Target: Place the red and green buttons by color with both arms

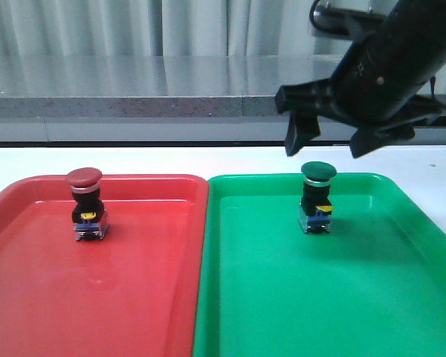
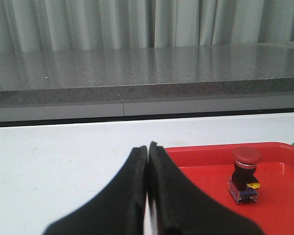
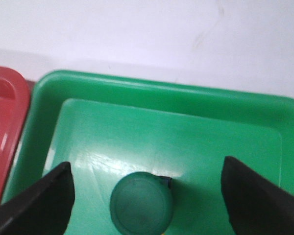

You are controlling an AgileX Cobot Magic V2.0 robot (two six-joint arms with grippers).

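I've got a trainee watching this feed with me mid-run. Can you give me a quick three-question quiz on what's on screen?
1. True or false: the red button stands upright in the red tray.
2. Which gripper is shut with nothing in it: A) left gripper, B) right gripper?
3. Fill in: the open right gripper hangs above the ____ button, which stands in the green tray.

Key:
1. True.
2. A; the left wrist view shows its fingers pressed together, apart from the red button.
3. Green; the right wrist view shows its cap between the spread fingers, untouched.
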